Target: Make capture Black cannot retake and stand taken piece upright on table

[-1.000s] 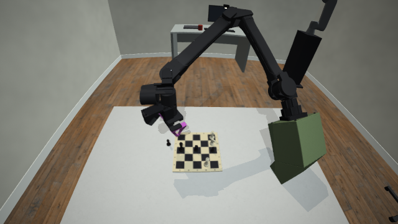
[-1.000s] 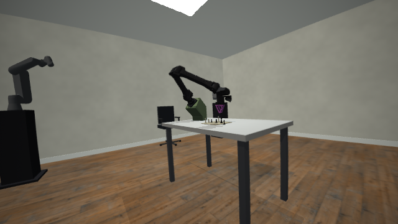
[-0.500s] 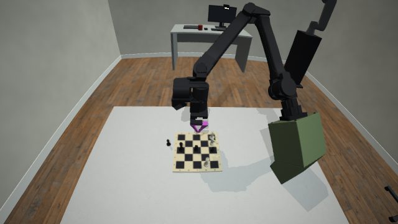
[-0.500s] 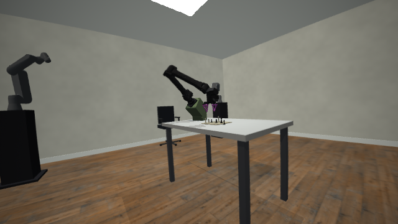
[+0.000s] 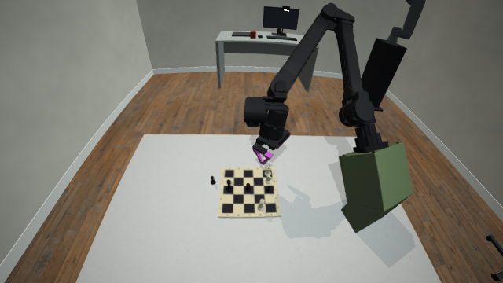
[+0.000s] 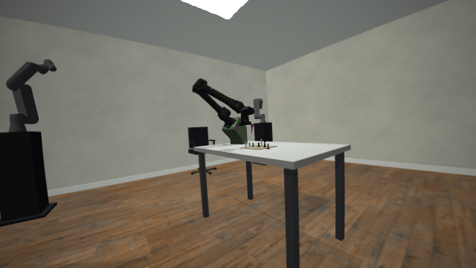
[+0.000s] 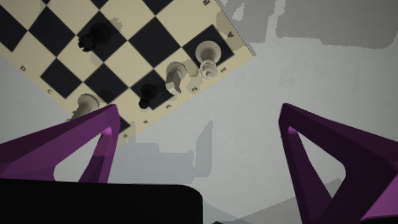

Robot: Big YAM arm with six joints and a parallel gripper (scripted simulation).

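The small chessboard (image 5: pixel 220 202) (image 6: pixel 256 148) (image 7: pixel 47 67) lies on the white table (image 5: pixel 157 236) (image 6: pixel 309 153). Three black pieces stand on it: one at the left (image 5: pixel 229 185), one in the middle (image 5: pixel 247 188) and one at the right (image 5: pixel 269 189). Two white pieces (image 5: pixel 268 175) stand close together at the far right corner, and another white piece (image 5: pixel 262 205) stands near the front. A black pawn (image 5: pixel 213 180) stands upright on the table, left of the board. My gripper (image 5: pixel 264 156) (image 7: pixel 199 112) is open and empty. It hangs above the board's far edge, near the two white pieces (image 7: pixel 207 52) (image 7: pixel 174 76).
The arm's green base block (image 5: pixel 377 181) (image 6: pixel 234 132) stands on the table to the right of the board. A desk with a monitor (image 5: pixel 280 17) is at the back wall. A second arm on a black stand (image 6: pixel 20 164) is far off.
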